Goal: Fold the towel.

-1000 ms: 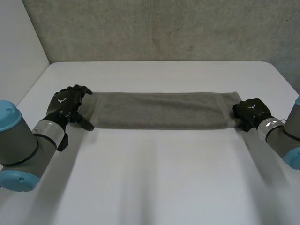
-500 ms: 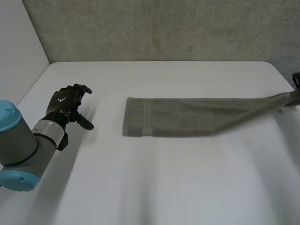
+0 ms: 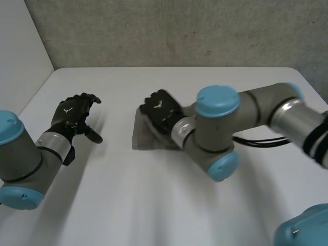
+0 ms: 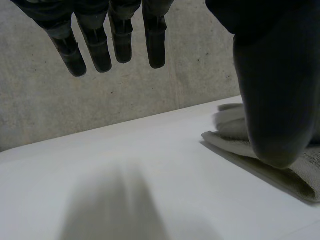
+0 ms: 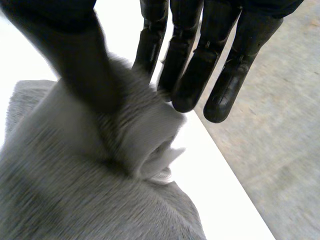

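White table [image 3: 154, 200], right hand [image 3: 160, 108] pinching towel [image 3: 141, 135], left hand [image 3: 72, 114] splayed

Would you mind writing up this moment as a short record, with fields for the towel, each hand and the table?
towel: grey, lying on the table, partly hidden under the right arm; the held end is doubled over a lower layer
right hand: reached across to the towel, thumb and fingers pinching a bunched end
left hand: open, fingers straight, holding nothing, beside the towel and apart from it
table: white
fold: under way, held end not yet laid flat
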You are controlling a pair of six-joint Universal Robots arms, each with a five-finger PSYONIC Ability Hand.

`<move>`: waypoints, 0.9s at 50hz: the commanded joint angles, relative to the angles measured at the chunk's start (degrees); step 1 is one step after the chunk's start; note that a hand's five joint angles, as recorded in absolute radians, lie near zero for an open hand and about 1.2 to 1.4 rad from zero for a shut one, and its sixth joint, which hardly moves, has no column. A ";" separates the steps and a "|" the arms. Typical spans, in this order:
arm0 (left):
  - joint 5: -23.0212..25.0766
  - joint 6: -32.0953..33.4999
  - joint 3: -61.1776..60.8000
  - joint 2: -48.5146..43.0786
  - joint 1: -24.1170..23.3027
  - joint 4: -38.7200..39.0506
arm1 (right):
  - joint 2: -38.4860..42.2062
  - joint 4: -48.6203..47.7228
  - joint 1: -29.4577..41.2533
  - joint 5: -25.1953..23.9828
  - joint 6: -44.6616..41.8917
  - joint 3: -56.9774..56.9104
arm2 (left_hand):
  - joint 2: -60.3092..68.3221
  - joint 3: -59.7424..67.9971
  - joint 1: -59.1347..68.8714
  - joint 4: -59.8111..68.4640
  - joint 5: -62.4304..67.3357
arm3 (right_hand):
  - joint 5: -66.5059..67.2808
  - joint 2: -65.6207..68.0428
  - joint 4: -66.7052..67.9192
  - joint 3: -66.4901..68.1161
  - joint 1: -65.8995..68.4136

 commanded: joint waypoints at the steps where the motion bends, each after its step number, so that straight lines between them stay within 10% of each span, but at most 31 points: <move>1: 0.00 0.15 -0.32 -0.01 -0.04 0.04 | 2.18 0.31 0.37 4.22 -0.74 -2.34 | -3.65 -3.93 -4.45 -3.92 -2.21 | -40.16 -39.57 -40.90 -41.18 -39.12; 23: 0.18 0.50 -1.03 -0.45 -1.36 0.75 | -20.67 -2.42 -17.03 3.08 4.79 33.61 | -3.65 -3.93 -4.45 -3.92 -2.21 | -40.16 -39.57 -40.90 -41.18 -39.12; 45: 0.18 0.50 -1.91 0.08 -2.15 1.45 | -15.05 -13.84 -26.00 -5.27 6.46 39.94 | -3.65 -3.93 -4.45 -3.92 -2.21 | 12.67 13.26 11.93 11.65 13.70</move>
